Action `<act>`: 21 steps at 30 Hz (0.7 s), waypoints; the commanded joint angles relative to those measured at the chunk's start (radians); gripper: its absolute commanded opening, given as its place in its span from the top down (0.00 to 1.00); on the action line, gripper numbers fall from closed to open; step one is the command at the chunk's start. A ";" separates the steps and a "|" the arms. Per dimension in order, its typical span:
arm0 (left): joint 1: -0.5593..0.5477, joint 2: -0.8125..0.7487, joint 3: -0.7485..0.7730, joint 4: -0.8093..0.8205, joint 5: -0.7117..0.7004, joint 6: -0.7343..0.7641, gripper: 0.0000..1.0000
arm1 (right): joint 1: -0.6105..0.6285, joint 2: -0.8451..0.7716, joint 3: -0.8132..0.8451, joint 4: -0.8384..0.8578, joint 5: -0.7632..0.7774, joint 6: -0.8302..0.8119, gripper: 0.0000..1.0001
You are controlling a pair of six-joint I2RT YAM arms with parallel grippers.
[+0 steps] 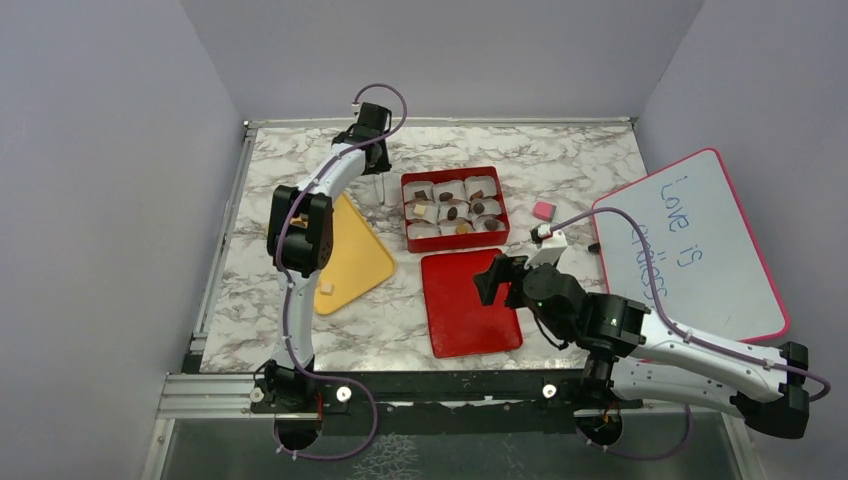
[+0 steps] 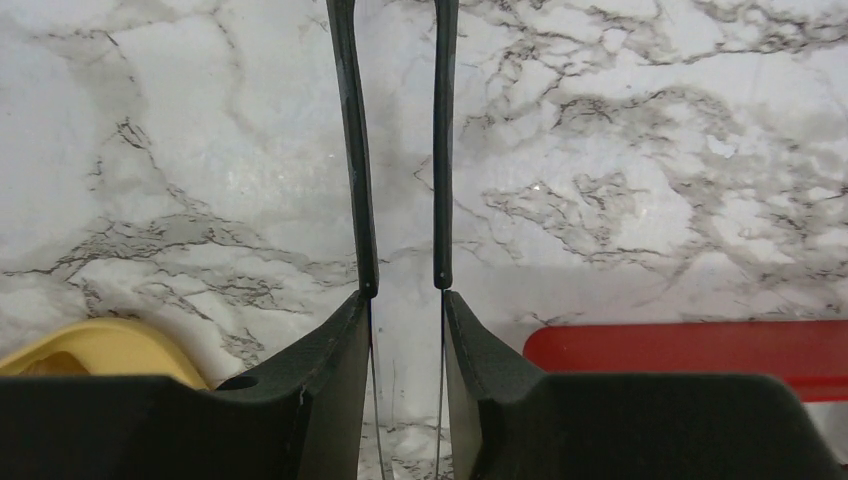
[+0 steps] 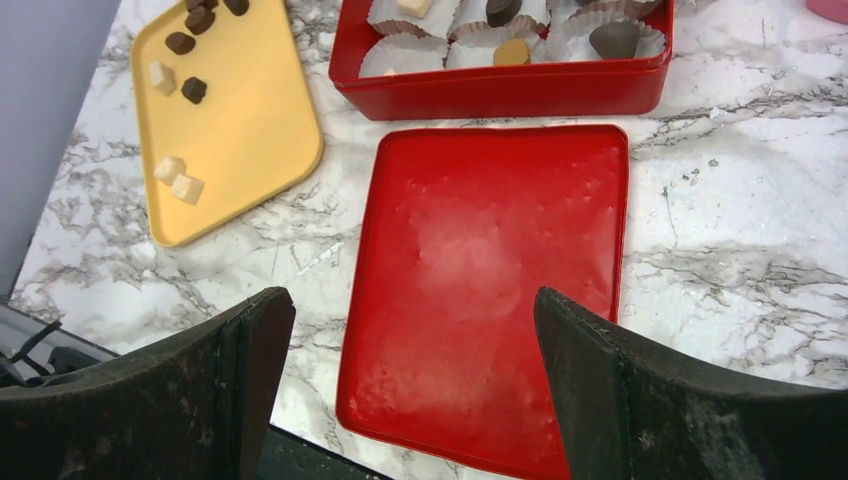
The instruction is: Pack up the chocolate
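Observation:
The chocolate is split between two places. Dark and cream pieces (image 3: 194, 90) lie on the yellow tray (image 3: 250, 120), and others (image 3: 512, 50) sit in paper cups in the red box (image 3: 500, 90). My left gripper (image 2: 405, 300) is shut on thin tweezers (image 2: 352, 150). It hangs over bare marble just left of the box (image 1: 457, 243), and the tweezer tips run out of the left wrist view. Nothing shows between the tweezer arms. My right gripper (image 3: 415, 310) stands open and empty above the far half of the flat red lid (image 3: 500, 280).
A small pink block (image 1: 544, 210) lies right of the box. A pink-framed whiteboard (image 1: 690, 245) with writing covers the table's right side. The yellow tray (image 1: 355, 255) lies under the left arm, and the lid (image 1: 460, 320) is near the front edge. Walls close in the back and sides.

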 commanded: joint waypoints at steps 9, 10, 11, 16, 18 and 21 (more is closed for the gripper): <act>0.006 0.088 0.076 -0.002 -0.017 -0.024 0.51 | -0.003 -0.015 0.024 -0.018 0.002 -0.046 0.05; 0.006 0.079 0.073 -0.004 -0.015 -0.023 0.47 | -0.002 -0.015 0.018 -0.012 -0.003 -0.046 0.05; 0.006 0.070 0.072 -0.005 -0.010 -0.024 0.44 | -0.002 -0.015 0.013 -0.005 -0.007 -0.047 0.05; 0.010 -0.021 0.074 -0.031 0.021 -0.024 0.31 | -0.003 -0.003 -0.012 -0.001 -0.026 -0.004 0.05; 0.011 -0.082 0.050 -0.030 0.038 -0.024 0.26 | -0.003 0.005 -0.023 0.001 -0.040 0.019 0.05; 0.011 -0.172 0.013 -0.030 0.092 0.005 0.19 | -0.003 0.022 -0.032 0.004 -0.057 0.039 0.05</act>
